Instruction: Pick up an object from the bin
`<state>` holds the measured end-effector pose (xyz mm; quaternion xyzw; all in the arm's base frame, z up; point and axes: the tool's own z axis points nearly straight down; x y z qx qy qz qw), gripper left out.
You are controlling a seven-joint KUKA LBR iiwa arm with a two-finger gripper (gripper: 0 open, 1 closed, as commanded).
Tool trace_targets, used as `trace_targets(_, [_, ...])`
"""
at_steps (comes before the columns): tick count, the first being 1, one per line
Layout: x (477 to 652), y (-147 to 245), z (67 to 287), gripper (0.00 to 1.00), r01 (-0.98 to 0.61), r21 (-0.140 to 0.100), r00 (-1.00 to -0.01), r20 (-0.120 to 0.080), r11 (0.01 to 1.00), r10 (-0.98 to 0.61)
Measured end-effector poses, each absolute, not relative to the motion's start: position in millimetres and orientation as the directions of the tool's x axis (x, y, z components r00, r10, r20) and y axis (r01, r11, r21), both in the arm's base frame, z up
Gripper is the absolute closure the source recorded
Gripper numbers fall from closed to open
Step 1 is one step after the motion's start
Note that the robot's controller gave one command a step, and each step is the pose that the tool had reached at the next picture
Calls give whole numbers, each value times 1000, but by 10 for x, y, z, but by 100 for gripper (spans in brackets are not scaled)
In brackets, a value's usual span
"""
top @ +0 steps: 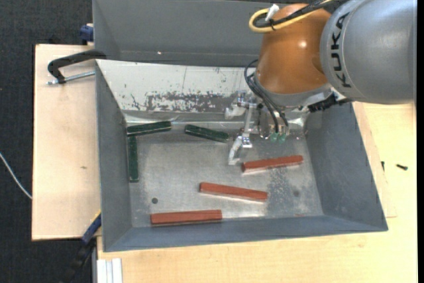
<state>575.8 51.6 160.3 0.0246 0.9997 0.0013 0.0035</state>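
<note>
We see the tool (pixel 238 148) hanging low over the floor of the bin (pixel 112 142). Its tip is just beside the left end of a red-brown bar (pixel 273 164), which lies flat towards the right wall. We cannot tell whether the tool is spread or pressed together. The other red-brown bars (pixel 233 191) and one of the dark green bars (pixel 207 134) lie flat and apart, so we judge each can be taken alone.

The one that matters is the reddish-brown flat bar (pixel 272 164), lying flat around 3 o'clock of the bin (pixel 344 162) floor. It runs roughly 9-to-3, left end just beside the tool (pixel 237 150).
</note>
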Motion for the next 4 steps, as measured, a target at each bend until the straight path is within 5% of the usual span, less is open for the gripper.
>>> trace_targets(1, [5394,152,1033,0,130,0,-992,4,992,130])
trace_targets(3, [5173,-12,875,0,226,2,-974,4,974,226])
trace_targets(4, [5150,-105,938,0,77,1,-997,1,997,77])
